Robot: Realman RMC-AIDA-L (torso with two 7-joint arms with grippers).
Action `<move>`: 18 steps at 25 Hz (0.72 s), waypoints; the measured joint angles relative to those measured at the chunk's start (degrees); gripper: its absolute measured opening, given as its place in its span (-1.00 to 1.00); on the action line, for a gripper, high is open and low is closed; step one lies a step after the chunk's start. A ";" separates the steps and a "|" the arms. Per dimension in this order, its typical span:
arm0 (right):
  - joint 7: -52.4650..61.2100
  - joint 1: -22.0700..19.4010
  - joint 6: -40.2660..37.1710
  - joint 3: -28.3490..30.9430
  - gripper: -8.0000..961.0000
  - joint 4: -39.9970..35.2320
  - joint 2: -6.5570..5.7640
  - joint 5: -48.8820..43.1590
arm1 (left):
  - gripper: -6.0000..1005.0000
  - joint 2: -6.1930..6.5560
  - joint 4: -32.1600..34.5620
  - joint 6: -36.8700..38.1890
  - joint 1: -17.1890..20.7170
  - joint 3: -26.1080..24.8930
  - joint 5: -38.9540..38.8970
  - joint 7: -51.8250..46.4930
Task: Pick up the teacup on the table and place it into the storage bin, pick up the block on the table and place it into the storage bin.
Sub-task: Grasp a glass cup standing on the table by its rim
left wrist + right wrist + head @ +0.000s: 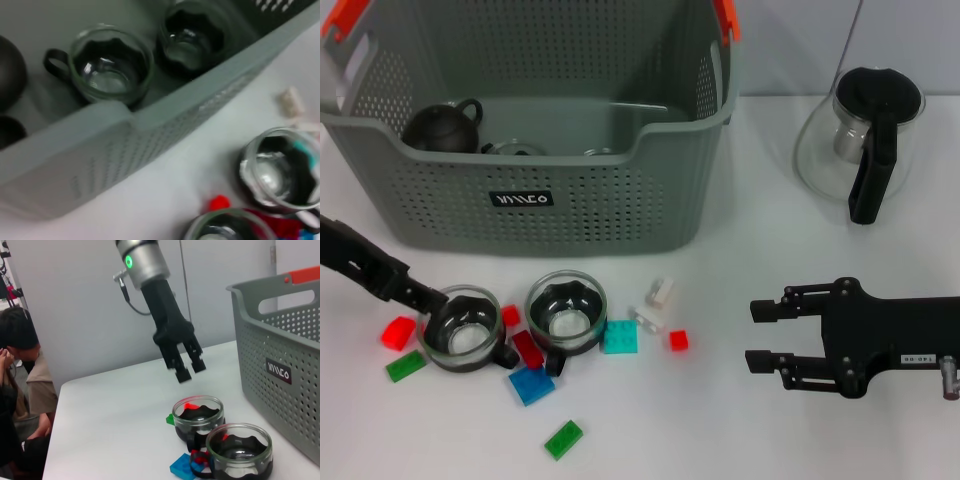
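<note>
Two glass teacups with black bases stand on the white table in front of the storage bin [620, 205]: the left teacup [464, 332] and the right teacup [567, 313]. Coloured blocks lie around them, among them a teal block [619, 337], a blue block [530, 385] and a small red block [678, 340]. My left gripper [432, 302] hangs open and empty well above the table by the left teacup's outer rim; in the right wrist view the left gripper [190, 371] is beyond both cups. My right gripper [760, 335] rests open and empty low on the right.
The bin holds a black teapot [442, 127] and two glass cups [111, 70]. A glass teapot [860, 140] with a black lid stands at the back right. A white block [655, 305] and green blocks [563, 439] lie on the table. A person [20, 375] sits beyond the table's far end.
</note>
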 joint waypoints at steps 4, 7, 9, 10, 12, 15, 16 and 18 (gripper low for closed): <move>0.02 -0.02 -0.13 0.47 0.21 0.01 -0.02 -0.09 | 0.44 -3.49 2.42 -6.58 2.94 5.68 3.22 1.58; 0.03 -0.03 -0.40 0.50 0.21 0.01 -0.03 -0.13 | 0.44 -4.88 2.35 -7.98 3.26 6.81 5.37 1.67; 0.04 -0.05 -0.47 0.49 0.21 0.01 -0.03 -0.17 | 0.43 -5.30 1.47 -9.22 3.27 7.43 6.19 1.48; 0.05 -0.04 -0.48 0.49 0.21 0.01 -0.03 -0.18 | 0.43 -5.35 0.80 -9.92 3.27 7.76 6.41 1.28; 0.06 -0.01 -0.48 0.50 0.21 0.01 -0.03 -0.19 | 0.42 -5.34 -1.28 -11.67 3.02 8.23 6.57 0.56; 0.06 0.02 -0.52 0.52 0.22 0.01 -0.03 -0.22 | 0.41 -5.22 -3.44 -13.36 2.74 8.74 6.82 -0.28; 0.06 0.02 -0.53 0.53 0.22 0.01 -0.03 -0.23 | 0.40 -5.22 -3.44 -13.36 2.74 8.74 6.82 -0.28; 0.06 0.02 -0.57 0.58 0.22 0.01 -0.04 -0.24 | 0.39 -5.11 -5.93 -15.57 2.57 10.24 7.30 -1.56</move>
